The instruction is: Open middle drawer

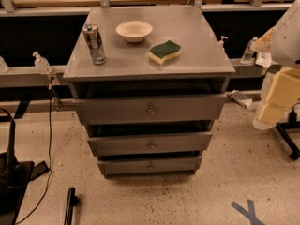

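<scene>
The middle drawer (150, 143) is the second of three grey metal fronts on a cabinet, with a small round knob (152, 146) at its centre. Its front sits nearly flush, with a dark gap above it. The taller top drawer front (150, 109) is above it and the slim bottom front (150, 165) below. My gripper (274, 102) hangs on the white and cream arm at the right edge, well to the right of the cabinet and about level with the top drawer, touching nothing.
On the cabinet top (197, 36) stand a metal can (94, 43), a white bowl (134, 30) and a green-and-yellow sponge (165, 51). Small bottles (41, 62) (248, 50) stand on rails behind. A black stand (9, 172) and cable are lower left, blue tape (248, 212) on the floor.
</scene>
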You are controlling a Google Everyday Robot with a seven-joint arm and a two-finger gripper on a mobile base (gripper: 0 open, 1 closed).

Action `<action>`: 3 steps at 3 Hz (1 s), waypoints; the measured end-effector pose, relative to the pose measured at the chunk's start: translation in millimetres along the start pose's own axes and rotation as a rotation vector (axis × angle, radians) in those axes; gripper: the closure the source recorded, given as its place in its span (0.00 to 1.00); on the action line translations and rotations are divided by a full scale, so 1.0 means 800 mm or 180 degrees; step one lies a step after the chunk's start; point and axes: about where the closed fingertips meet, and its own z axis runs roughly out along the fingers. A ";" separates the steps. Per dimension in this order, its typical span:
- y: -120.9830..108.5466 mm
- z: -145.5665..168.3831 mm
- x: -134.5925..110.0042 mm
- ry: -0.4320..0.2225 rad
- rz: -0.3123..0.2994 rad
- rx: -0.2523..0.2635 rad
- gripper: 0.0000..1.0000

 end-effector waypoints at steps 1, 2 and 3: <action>0.000 0.000 0.000 0.0000 0.0000 0.0001 0.00; -0.009 0.007 -0.004 -0.0098 0.0030 0.0127 0.00; 0.005 0.120 -0.006 -0.0582 -0.0028 -0.0154 0.00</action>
